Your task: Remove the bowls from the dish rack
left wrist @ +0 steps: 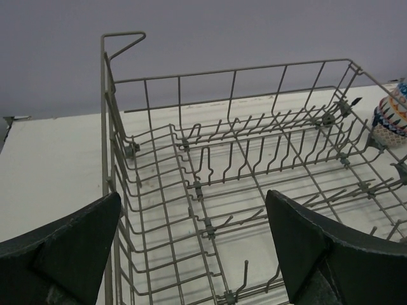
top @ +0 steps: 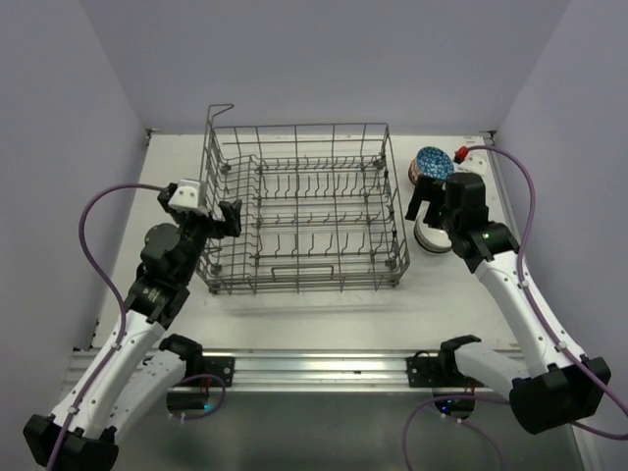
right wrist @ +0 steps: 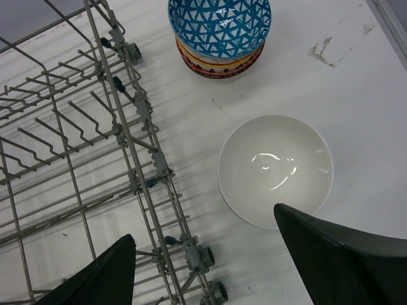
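The grey wire dish rack point(top: 294, 129) stands mid-table and holds no bowls. To its right a blue-patterned bowl point(top: 433, 164) tops a small stack, and a plain white bowl point(top: 432, 240) sits upright in front of it. My right gripper point(top: 424, 211) is open and empty above the gap between the rack's right side point(right wrist: 137, 165) and the white bowl point(right wrist: 275, 168); the blue bowl stack point(right wrist: 219, 28) lies beyond. My left gripper point(top: 222, 220) is open and empty at the rack's left edge, its jaws above the rack's side wall point(left wrist: 254, 67).
The small red and white object point(top: 461, 152) with a cable at the back right is the camera on my right gripper. A patterned bowl point(left wrist: 391, 117) shows at the right edge of the left wrist view. Purple walls enclose the table on three sides.
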`<act>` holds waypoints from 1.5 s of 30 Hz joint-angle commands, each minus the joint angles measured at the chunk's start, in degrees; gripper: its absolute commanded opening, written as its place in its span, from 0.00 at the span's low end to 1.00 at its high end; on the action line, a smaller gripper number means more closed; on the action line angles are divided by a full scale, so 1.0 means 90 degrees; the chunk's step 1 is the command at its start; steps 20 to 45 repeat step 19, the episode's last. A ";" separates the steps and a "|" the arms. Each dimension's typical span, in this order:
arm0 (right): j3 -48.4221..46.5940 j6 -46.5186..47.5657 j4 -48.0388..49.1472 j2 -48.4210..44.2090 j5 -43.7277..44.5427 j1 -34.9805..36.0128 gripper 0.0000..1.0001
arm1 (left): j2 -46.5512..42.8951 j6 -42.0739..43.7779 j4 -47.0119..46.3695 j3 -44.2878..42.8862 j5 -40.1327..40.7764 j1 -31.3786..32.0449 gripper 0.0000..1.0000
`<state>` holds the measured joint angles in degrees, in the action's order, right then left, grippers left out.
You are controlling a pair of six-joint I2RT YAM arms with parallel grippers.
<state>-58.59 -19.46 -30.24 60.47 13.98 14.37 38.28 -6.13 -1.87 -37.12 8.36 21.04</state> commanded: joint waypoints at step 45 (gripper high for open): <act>-0.0033 -0.0210 0.0499 0.0107 0.0077 0.0005 0.99 | 0.0317 0.0232 0.0071 -0.0123 0.0829 0.0026 1.00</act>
